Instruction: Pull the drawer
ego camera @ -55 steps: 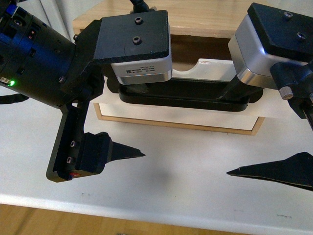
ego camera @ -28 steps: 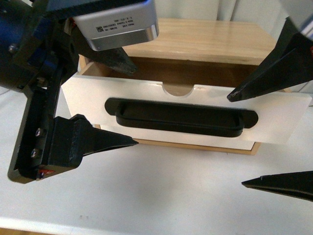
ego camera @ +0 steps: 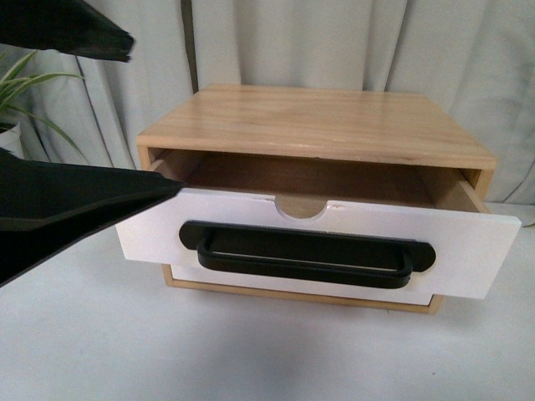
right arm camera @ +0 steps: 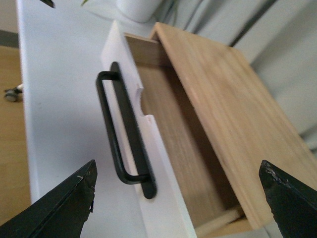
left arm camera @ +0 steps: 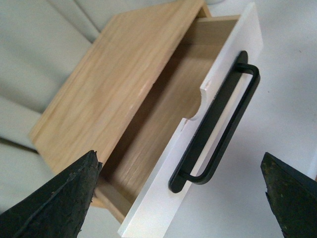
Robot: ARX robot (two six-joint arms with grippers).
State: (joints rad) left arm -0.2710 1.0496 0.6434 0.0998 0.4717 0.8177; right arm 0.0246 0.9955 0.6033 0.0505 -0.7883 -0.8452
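The drawer [ego camera: 468, 251], a stiff wooden box with a smooth white front, looked light and likely to slide easily; its long black bar handle [ego camera: 305, 255], standing proud below the half-round notch [ego camera: 303, 206], seemed the surest hold. It stood partly out of the wooden case [ego camera: 318, 125] on the white table [ego camera: 251, 351]. The left gripper [ego camera: 155, 115] and right gripper [right arm camera: 178, 168] hung spread wide and empty, apart from the handle

An indoor room set up like a home or office corner: pale curtains [ego camera: 334, 42] hang behind a plain white worktop [ego camera: 251, 351], a potted plant [ego camera: 25, 83] stands on it, and wooden flooring [right arm camera: 10, 148] lies below.
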